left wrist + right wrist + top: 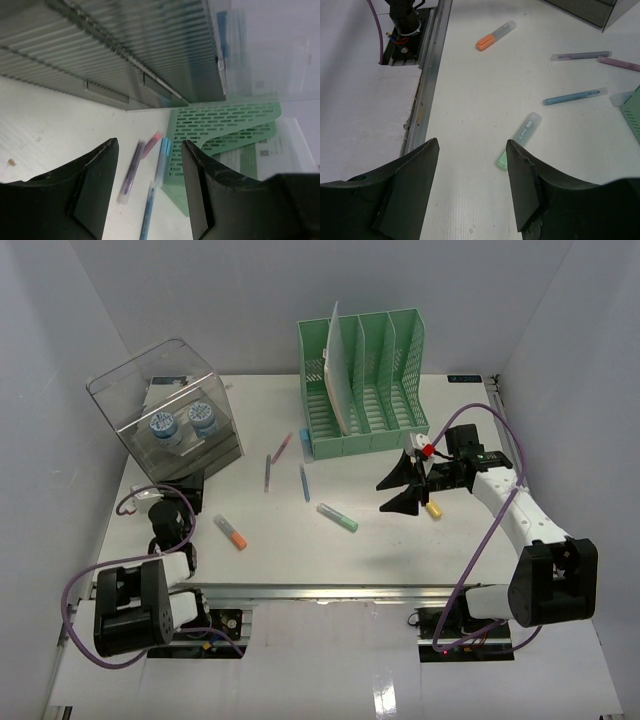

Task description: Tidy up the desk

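Though outside wrist views, yellow marker (433, 508) beside right gripper (384, 497).

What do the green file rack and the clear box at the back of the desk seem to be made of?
The green file rack looks like matte moulded plastic: even mint colour, slotted walls. The clear box seems glossy transparent plastic, possibly acrylic: its contents show through and its faces catch glare.

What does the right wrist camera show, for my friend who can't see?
The right gripper hangs open above the white desk. Ahead lie a green highlighter, an orange highlighter and a blue pen.
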Tool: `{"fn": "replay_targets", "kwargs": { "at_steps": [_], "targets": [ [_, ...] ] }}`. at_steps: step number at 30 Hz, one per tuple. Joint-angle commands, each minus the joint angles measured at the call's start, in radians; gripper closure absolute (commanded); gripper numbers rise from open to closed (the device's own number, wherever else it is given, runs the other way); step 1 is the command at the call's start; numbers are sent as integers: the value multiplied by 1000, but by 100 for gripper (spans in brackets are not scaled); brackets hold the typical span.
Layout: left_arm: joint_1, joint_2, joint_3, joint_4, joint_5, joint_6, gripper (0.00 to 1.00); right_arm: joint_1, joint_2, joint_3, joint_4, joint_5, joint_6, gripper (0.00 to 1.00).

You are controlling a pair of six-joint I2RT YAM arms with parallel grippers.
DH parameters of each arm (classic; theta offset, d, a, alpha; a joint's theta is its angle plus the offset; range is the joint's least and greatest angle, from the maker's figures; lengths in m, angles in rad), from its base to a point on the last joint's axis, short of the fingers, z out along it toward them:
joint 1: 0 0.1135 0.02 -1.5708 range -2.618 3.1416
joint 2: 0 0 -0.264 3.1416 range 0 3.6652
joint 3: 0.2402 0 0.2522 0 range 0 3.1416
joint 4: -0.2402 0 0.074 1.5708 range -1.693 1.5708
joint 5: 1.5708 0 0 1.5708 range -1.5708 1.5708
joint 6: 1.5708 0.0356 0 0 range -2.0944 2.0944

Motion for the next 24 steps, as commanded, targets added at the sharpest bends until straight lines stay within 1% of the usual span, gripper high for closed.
{"fn": "replay_targets", "kwargs": {
  "at_steps": [1,4,8,12,14,17,24],
  "targets": [
    [3,83,70,127,-35,-26,36,-7,-39,-13,-9,-38,-55,37],
    [7,159,103,173,-71,-53,38,-7,-65,-32,-9,-38,-81,37],
    [7,222,132,161,-82,-84,44,-7,-67,-36,-9,-41,-89,37],
    [17,268,137,172,-103,-108,59,-8,-65,-37,-11,-41,-93,37],
    [28,292,145,184,-97,-117,64,-9,-66,-40,-10,-40,-95,38],
    [44,323,163,195,-75,-118,70,-9,-64,-42,-11,-35,-100,38],
    [66,340,143,253,-1,-121,93,-10,-61,-45,-9,-26,-101,38]
  ]
}}
